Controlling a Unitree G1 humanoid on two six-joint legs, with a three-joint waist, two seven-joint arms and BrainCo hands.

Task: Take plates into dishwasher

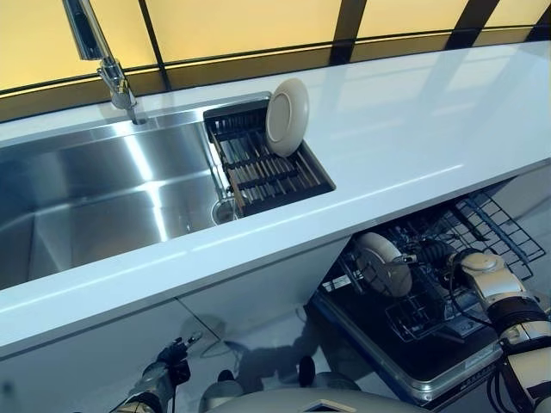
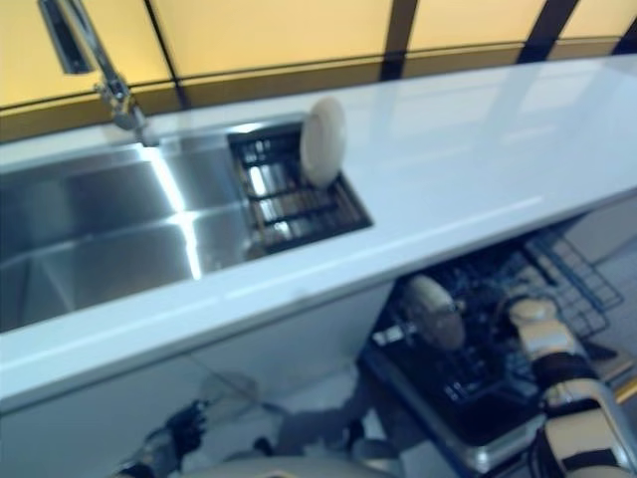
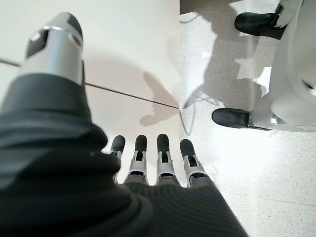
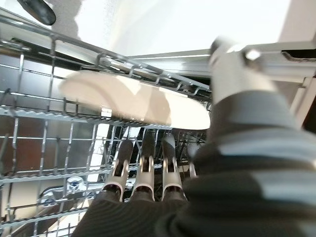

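In the dishwasher rack (image 1: 482, 225), right hand (image 1: 433, 255), fingers straight, beside upright plate (image 1: 385, 264).

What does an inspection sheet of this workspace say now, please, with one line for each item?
Surface: white counter bare, steel sink set in it.
Job's things: one plate upright in the drying rack; another plate standing in the dishwasher rack.
Clutter: nothing seen.
Hands: right hand open beside the racked plate, not gripping it; left hand open, low by the cabinet.
Cables: black ones along the right arm.
Surroundings: faucet, yellow panels behind.
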